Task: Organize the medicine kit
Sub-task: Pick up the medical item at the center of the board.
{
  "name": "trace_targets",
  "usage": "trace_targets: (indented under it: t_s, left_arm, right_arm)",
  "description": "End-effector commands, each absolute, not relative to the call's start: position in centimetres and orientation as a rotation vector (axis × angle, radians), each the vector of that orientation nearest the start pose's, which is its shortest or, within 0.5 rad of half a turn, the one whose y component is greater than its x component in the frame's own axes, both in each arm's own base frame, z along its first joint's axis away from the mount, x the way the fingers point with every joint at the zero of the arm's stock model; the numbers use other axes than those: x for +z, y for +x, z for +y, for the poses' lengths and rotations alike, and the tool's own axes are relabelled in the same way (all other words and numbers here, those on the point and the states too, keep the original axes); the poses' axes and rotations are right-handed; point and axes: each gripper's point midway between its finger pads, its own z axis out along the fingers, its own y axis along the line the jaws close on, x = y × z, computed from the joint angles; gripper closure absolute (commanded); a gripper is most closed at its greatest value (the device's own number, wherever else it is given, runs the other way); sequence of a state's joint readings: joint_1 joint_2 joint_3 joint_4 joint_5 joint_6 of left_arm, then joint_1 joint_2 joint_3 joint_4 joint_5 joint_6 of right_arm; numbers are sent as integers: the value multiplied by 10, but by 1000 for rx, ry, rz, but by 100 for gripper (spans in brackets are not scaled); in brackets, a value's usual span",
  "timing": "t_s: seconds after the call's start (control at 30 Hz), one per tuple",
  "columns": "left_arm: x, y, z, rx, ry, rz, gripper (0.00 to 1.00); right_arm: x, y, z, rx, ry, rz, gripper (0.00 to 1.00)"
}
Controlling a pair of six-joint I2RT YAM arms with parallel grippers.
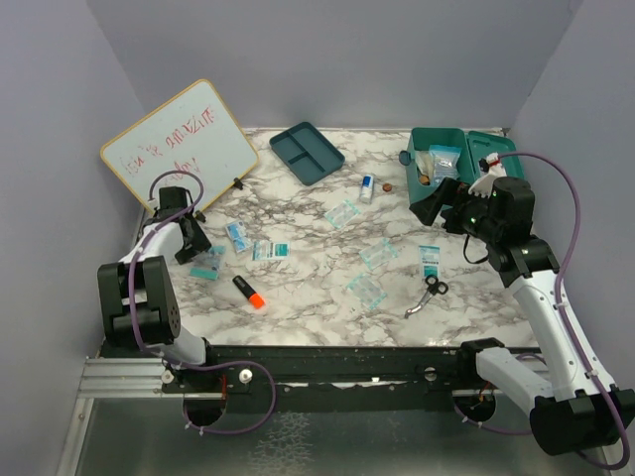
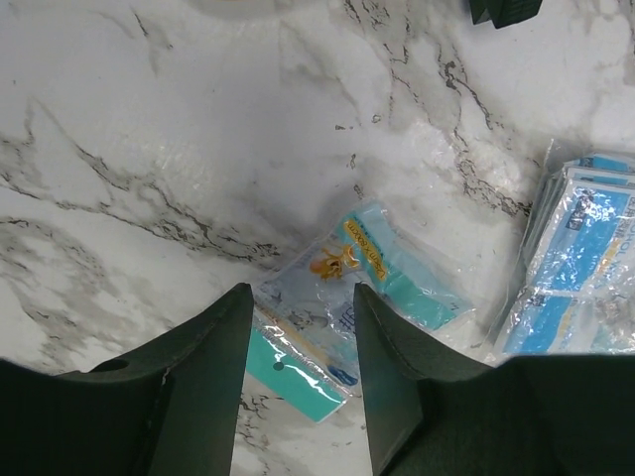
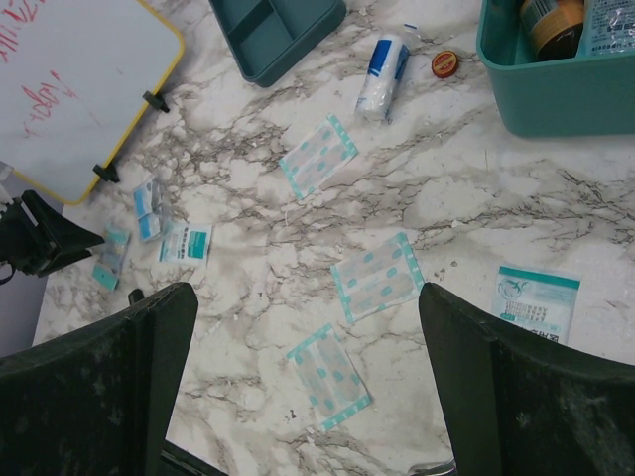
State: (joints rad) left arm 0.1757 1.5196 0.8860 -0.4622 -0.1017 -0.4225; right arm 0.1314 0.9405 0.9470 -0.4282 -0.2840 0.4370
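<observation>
Marble-patterned tabletop meets grey walls on three sides. Teal-green rectangular plastic medicine kit stands open in the far right corner; the right gripper, fingers spread wide and empty, hovers just before it. Well apart, the left gripper straddles a teal-and-clear plastic sachet, fingers half parted, perhaps touching it.

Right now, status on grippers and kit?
Left gripper open, straddling a teal packet. Right gripper open, empty. Medicine kit open far right; loose packets, scissors across the table.
</observation>
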Motion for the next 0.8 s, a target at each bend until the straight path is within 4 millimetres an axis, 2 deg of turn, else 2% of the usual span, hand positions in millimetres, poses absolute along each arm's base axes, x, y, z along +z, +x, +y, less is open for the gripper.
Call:
trace_targets:
  t_s: [0.0,0.27,0.4,0.63,0.77]
  left_arm:
    - [24,307,57,64,-876,2573,54]
    - [2,302,43,-20,-897,2643,57]
    - [-1,301,42,-30,-900,2655,68]
    - [19,310,39,-78,-885,2592,89]
    - [37,318,28,-181,-889,2537,97]
  right_arm:
    - [274,298,109,661,89,1990,0]
    - [270,302,108,659,115,2001,0]
    - [272,303,109,668,119,2002,0]
    - [270,301,111,679,119,2011,1]
    - [268,299,113,700,119,2019,3]
